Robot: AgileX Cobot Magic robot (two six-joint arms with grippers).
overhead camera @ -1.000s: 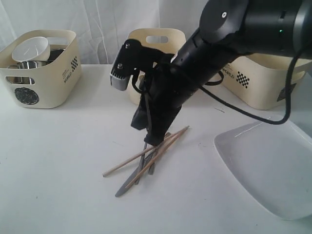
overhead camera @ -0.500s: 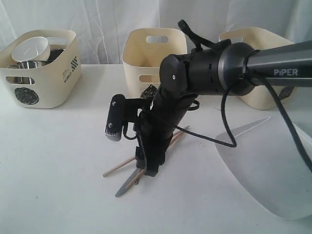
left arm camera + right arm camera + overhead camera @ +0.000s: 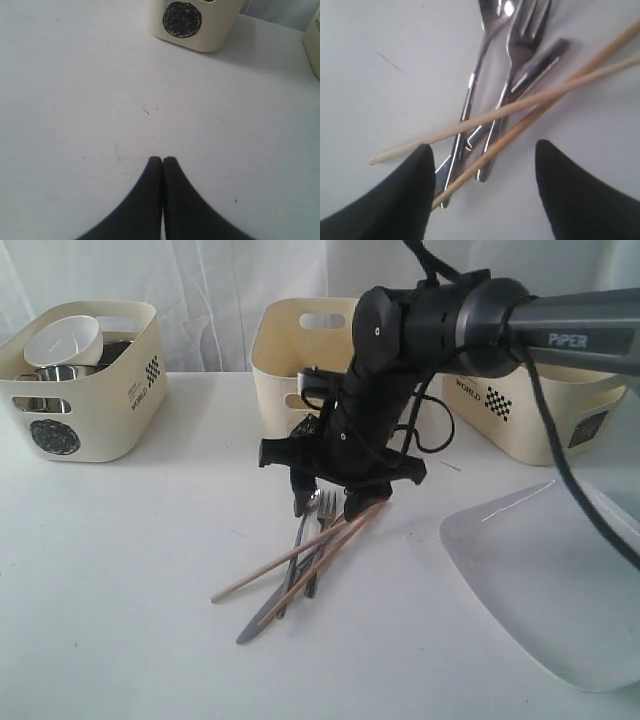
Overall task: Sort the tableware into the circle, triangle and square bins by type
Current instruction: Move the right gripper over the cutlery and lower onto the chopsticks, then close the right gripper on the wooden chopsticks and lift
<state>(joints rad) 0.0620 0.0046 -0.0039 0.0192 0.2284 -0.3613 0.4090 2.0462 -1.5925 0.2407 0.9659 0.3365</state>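
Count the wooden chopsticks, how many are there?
2. Both chopsticks lie crossed on top of the spoon, fork and knife, on the table under the right tool. None looks hidden.

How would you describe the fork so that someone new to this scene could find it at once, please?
Look in front of the middle cream bin, under the open right gripper, where steel cutlery lies crossed by two wooden chopsticks. The fork lies right beside the spoon; only it ends in tines.

The table (image 3: 120,570) is bare left of the chopsticks (image 3: 262,571); the white plate (image 3: 540,580) fills the right; the right arm (image 3: 390,390) hangs over the middle; tubs (image 3: 278,360) stand behind.
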